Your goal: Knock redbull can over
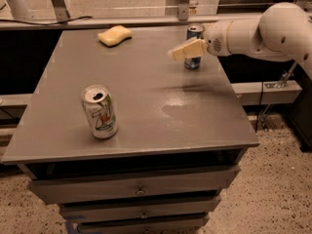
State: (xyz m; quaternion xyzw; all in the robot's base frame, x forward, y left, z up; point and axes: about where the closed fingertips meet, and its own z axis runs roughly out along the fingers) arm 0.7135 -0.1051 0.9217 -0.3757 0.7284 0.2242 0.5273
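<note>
The redbull can point(194, 61), slim and blue-and-silver, stands upright near the far right edge of the grey table point(141, 106). My gripper point(181, 50), with pale yellow fingers, reaches in from the right on a white arm. It hovers in front of the can's upper half and partly covers it. I cannot tell whether it touches the can.
A white 7UP can point(99, 112) stands upright at the front left of the table. A yellow sponge point(114, 35) lies at the far middle. The table has drawers below. A rail and a counter run behind the table.
</note>
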